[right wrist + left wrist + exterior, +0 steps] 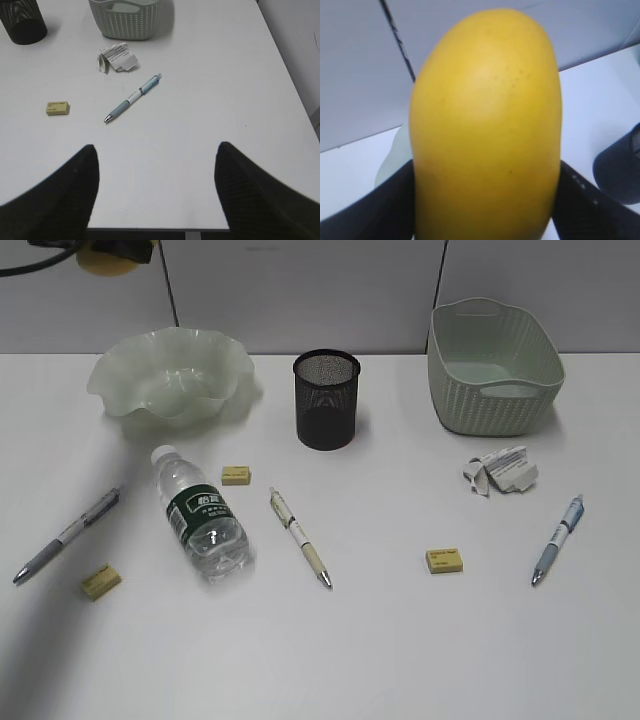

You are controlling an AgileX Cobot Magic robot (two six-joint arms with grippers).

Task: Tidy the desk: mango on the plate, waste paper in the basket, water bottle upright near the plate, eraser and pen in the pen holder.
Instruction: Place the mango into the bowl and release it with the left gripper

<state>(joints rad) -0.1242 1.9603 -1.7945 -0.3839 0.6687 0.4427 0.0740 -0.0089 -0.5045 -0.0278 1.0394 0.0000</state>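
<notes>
My left gripper (485, 212) is shut on the yellow mango (485, 115) and holds it high above the plate (170, 375); only the mango's lower part (110, 258) shows at the exterior view's top left. The water bottle (200, 512) lies on its side in front of the plate. The waste paper (500, 472) lies in front of the basket (493, 365). The pen holder (326, 398) stands at the back middle. Three pens (68, 534) (300, 537) (558, 538) and three erasers (236, 475) (101, 581) (444, 560) lie on the desk (400, 640). My right gripper (156, 150) is open and empty over the desk's front edge.
The right wrist view shows the blue pen (132, 97), an eraser (58, 108), the waste paper (116, 57), the basket (127, 22) and the pen holder (22, 20). The left wrist view shows the plate's edge (395, 160) and the pen holder (620, 170). Grey wall panels stand behind.
</notes>
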